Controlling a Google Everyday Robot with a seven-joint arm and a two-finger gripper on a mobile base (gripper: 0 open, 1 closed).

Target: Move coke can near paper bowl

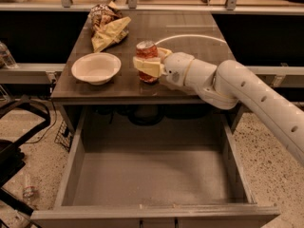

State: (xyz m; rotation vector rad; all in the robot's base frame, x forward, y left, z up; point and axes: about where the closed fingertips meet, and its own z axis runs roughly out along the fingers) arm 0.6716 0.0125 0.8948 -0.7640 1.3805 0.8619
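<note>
The red coke can (147, 51) with a silver top stands upright on the dark table top, a little right of the white paper bowl (96, 68). My gripper (148, 63) reaches in from the right on a white arm, and its pale yellow fingers (148, 68) are shut around the can's middle. A small gap of table shows between the can and the bowl's rim. The can's lower half is partly hidden by the fingers.
A yellow and brown chip bag (100, 15) lies at the back left of the table (190, 37). An open grey drawer (152, 175) juts out below the table front. A white cable arcs across the table behind my arm.
</note>
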